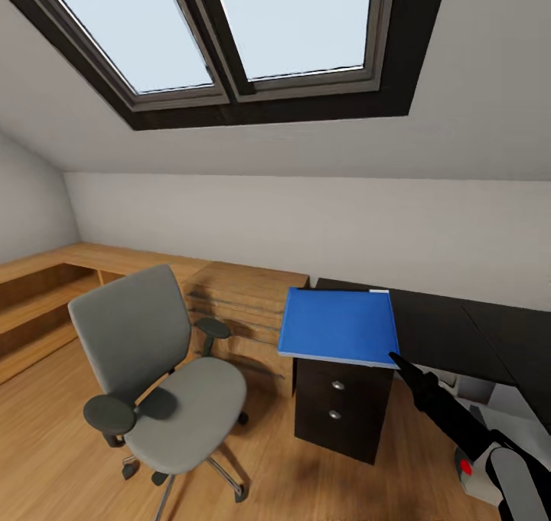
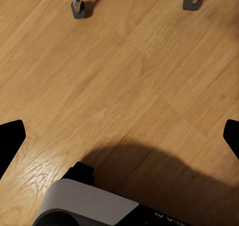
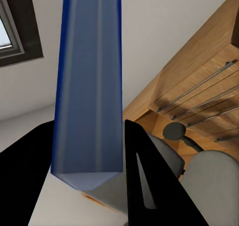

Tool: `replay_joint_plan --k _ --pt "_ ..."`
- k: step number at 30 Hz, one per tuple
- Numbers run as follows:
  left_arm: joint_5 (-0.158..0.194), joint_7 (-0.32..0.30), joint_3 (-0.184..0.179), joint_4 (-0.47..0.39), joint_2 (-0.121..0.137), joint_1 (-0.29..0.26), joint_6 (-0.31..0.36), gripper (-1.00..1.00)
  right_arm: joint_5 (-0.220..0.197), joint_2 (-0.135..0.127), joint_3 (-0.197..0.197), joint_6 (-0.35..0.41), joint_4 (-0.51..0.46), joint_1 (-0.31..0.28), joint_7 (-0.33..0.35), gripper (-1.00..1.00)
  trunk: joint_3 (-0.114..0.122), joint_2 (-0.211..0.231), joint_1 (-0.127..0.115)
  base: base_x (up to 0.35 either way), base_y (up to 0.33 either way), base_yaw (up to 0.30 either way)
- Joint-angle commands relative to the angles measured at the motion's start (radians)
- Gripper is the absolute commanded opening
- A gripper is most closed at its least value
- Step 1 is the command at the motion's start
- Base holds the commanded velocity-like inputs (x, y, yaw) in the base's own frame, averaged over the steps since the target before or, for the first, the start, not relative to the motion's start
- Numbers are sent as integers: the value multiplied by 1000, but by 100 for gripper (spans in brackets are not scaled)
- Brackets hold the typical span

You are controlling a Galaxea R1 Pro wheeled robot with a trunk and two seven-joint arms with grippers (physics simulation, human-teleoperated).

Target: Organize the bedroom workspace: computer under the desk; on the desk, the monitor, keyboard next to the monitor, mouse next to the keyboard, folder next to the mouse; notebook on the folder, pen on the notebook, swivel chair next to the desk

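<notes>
The bright-blue folder (image 1: 339,326) lies flat over the left end of the black desk (image 1: 451,330), above its dark drawer unit (image 1: 343,410). My right gripper (image 1: 395,358) is shut on the folder's near right corner. In the right wrist view the folder (image 3: 89,86) runs edge-on between the black fingers (image 3: 149,181) of that gripper (image 3: 87,173). I cannot tell whether the folder touches the desk top. The grey swivel chair (image 1: 164,376) stands with a bare seat to the left of the desk. My left gripper (image 2: 119,136) hangs open over the floor, close to the chair's casters (image 2: 82,9).
A light-wood chest of drawers (image 1: 245,314) stands between chair and desk, against the wall. Low wooden shelving (image 1: 46,291) runs along the left. A light grey box with a red dot (image 1: 468,479) sits under the desk by my right arm. Wooden floor (image 1: 306,483) lies in front.
</notes>
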Motion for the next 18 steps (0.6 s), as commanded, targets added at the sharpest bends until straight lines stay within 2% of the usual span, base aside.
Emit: replay_joint_plan --k 1,5,18 --pt "6 9 -8 -2 1 0 4 100 -3 0 -2 7 0 -1 1 -100 -1 -1 0 0 0 -9" --pt "6 9 -8 -2 2 0 4 100 -2 2 -2 6 0 -1 1 -100 -3 -1 0 0 0 -69" --pt "6 9 -8 -2 1 0 4 100 -8 1 -3 6 1 -1 1 -100 -18 -1 0 0 0 -197"
